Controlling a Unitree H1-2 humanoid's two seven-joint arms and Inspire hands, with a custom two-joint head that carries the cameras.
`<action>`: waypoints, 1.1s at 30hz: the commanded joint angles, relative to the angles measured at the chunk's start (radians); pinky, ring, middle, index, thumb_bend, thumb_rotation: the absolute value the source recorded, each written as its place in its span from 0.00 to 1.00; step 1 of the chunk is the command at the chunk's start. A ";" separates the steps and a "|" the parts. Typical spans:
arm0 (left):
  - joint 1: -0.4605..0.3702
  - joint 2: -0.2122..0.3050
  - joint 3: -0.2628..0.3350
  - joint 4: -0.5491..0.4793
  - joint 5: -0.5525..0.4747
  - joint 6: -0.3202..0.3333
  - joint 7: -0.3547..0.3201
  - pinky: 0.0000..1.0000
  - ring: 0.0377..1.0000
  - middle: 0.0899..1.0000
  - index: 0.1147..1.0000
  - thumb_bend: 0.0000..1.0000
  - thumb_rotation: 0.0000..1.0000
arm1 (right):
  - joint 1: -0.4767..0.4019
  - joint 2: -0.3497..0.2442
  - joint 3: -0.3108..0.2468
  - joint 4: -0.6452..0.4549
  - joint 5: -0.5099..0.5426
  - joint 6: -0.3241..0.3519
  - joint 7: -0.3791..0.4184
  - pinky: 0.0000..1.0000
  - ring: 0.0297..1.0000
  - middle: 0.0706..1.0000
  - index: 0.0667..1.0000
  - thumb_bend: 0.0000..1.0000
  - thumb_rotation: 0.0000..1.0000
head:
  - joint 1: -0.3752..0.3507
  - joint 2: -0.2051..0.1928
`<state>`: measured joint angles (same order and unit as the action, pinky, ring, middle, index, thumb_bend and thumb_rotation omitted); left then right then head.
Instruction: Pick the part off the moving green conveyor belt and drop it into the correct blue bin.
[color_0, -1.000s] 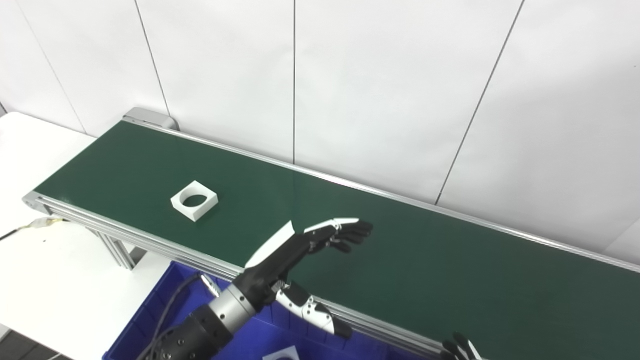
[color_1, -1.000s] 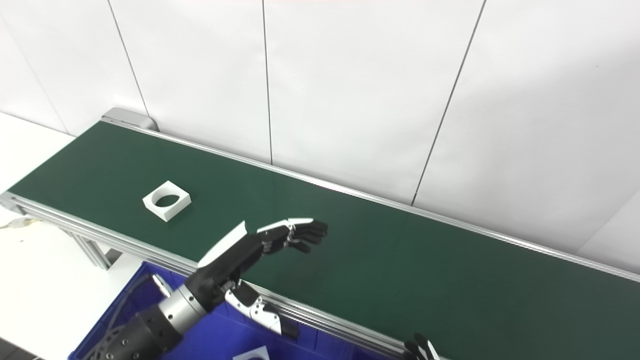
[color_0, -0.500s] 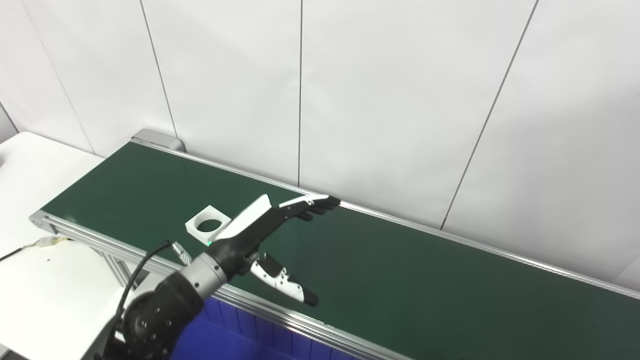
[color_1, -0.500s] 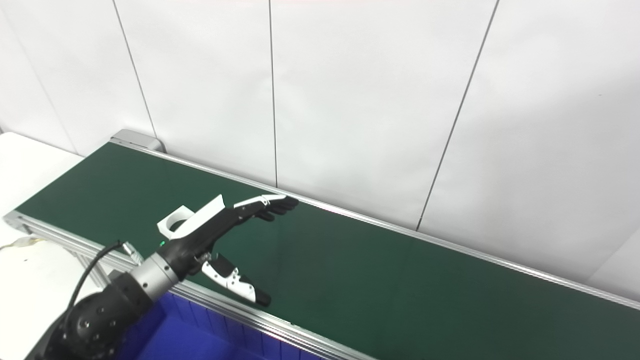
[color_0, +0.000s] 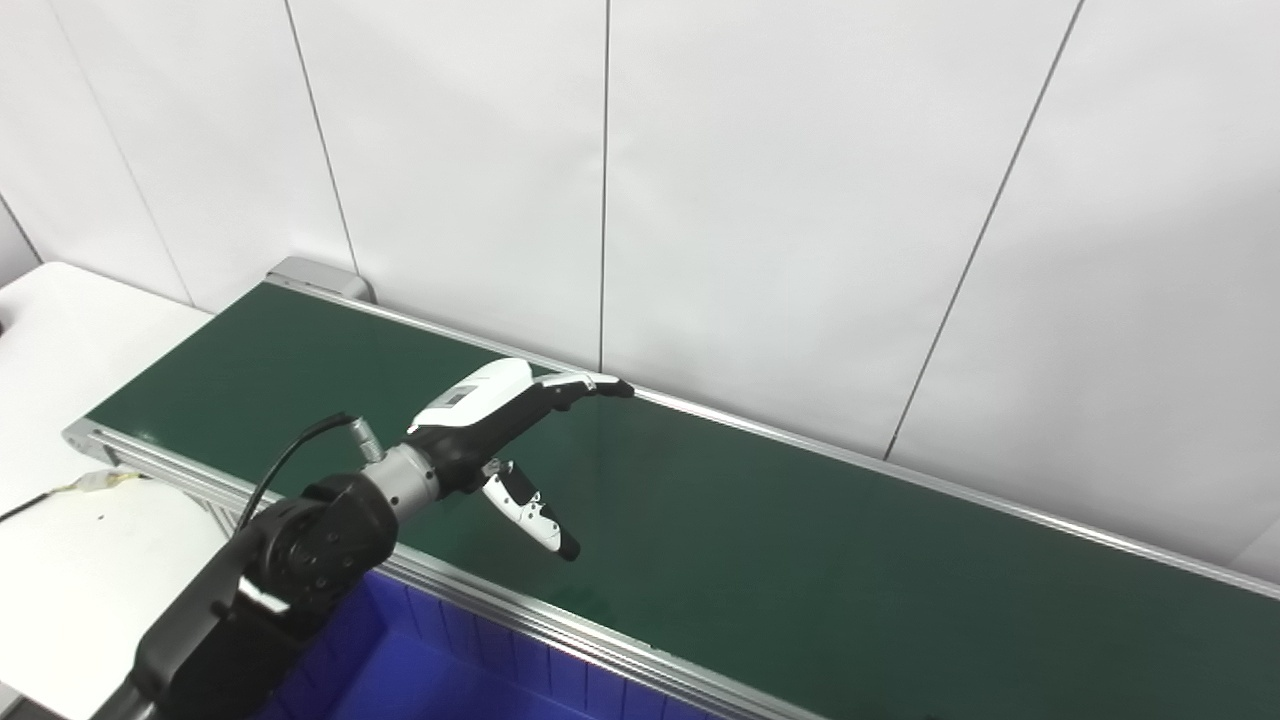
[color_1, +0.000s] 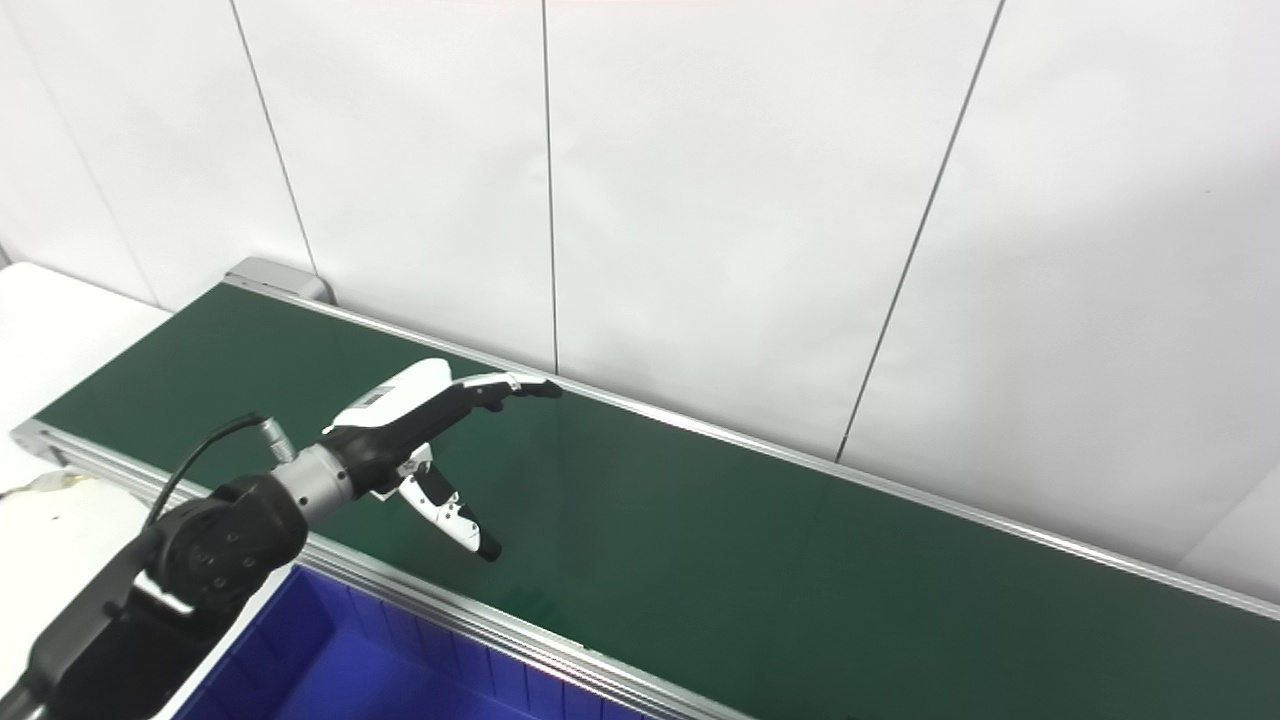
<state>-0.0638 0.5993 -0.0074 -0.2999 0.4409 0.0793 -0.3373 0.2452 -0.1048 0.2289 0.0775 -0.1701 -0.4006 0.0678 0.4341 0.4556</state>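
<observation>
White shell and black fingers: my left hand (color_0: 500, 420) hangs over the green conveyor belt (color_0: 760, 540) at centre left of the frame, fingers stretched toward the back rail, thumb (color_0: 535, 510) splayed down toward the near rail, holding nothing. A small grey label on the back of my hand is too small to read. I cannot see the part; my hand may be hiding it. Right of my hand the belt lies open to the frame's lower right. A blue bin (color_0: 440, 670) sits below the near rail, bottom left.
</observation>
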 joint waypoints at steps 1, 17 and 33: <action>-0.046 0.057 -0.003 0.013 0.039 -0.050 0.005 0.80 0.88 0.89 0.84 0.86 0.00 | -0.010 0.006 -0.003 -0.015 0.004 -0.057 -0.007 0.78 0.83 0.85 0.93 0.64 0.45 | 0.001 0.004; -0.160 0.147 -0.113 0.222 0.323 -0.122 0.012 0.75 0.82 0.85 0.81 0.91 0.00 | -0.014 -0.006 -0.006 -0.015 0.015 -0.062 -0.002 0.78 0.83 0.86 0.94 0.63 0.45 | 0.014 0.012; -0.234 0.165 -0.152 0.395 0.362 -0.128 0.011 0.71 0.81 0.85 0.81 0.91 0.00 | -0.009 -0.010 -0.007 -0.024 0.017 -0.059 -0.001 0.78 0.83 0.86 0.94 0.61 0.43 | 0.013 0.016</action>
<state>-0.2493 0.7374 -0.1695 0.0954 0.7969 -0.0445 -0.3530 0.2402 -0.1147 0.2262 0.0782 -0.1553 -0.4027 0.0687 0.4479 0.4709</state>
